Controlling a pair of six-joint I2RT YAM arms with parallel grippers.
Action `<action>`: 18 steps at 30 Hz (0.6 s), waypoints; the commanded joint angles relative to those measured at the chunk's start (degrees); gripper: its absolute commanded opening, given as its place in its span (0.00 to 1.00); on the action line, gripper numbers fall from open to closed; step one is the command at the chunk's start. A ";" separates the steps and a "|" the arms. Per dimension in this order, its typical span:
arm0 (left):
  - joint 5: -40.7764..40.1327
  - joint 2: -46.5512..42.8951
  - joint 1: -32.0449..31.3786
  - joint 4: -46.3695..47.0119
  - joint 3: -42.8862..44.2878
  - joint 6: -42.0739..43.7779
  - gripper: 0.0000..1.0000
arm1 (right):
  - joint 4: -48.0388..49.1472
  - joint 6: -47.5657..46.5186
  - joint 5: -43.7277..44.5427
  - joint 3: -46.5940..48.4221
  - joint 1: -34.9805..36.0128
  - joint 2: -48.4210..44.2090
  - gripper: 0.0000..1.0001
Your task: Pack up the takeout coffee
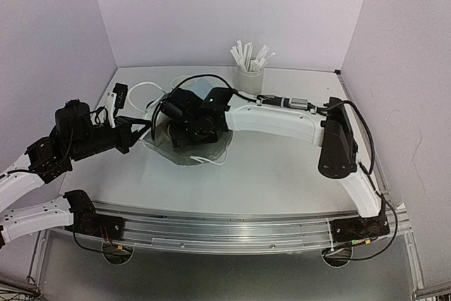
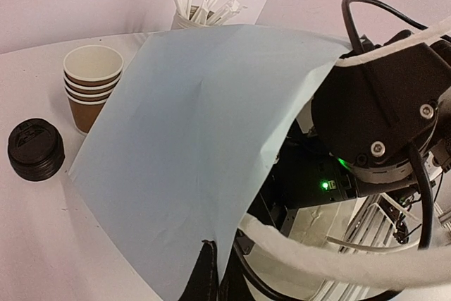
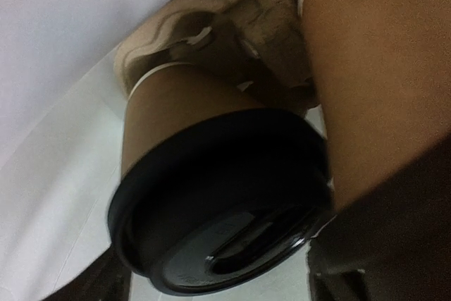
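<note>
Arms meet at the pale blue bag (image 2: 190,139)
Left pincer (image 1: 141,132) pinches its edge; right pincer (image 1: 192,126), mid-frame, is inside by a lidded cup (image 3: 218,209), grip impossible to tell.

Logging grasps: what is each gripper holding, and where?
The left gripper pinches the bag by its edge. The right gripper flanks a cup at its lid; contact cannot be told.

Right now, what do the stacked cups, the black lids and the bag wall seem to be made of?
The stacked cups: brown kraft paper, matte, white rolled rims. The black lids: likely moulded plastic, slight sheen, embossed top. The bag wall: thin pale sheet, matte, creased; plastic film or paper, I cannot tell.
</note>
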 commanded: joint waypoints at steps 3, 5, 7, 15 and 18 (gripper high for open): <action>2.32 0.14 -0.17 0.84 0.02 -0.04 0.00 | -0.16 -0.89 2.24 0.94 -0.66 1.59 0.68; 2.15 0.04 -0.20 0.67 0.03 0.09 0.00 | 0.07 -0.73 0.98 0.69 -0.62 1.13 0.64; 1.90 -0.02 -0.17 0.68 -0.06 0.22 0.00 | 0.17 0.23 -0.50 -0.19 -0.56 -0.01 0.59; 0.69 0.10 -0.21 1.45 -0.15 0.97 0.00 | 0.03 7.70 -1.86 -3.65 0.48 -6.14 0.36; 0.54 0.36 -0.21 2.06 -0.20 1.81 0.00 | 0.02 10.93 1.22 -5.67 0.48 -9.11 0.30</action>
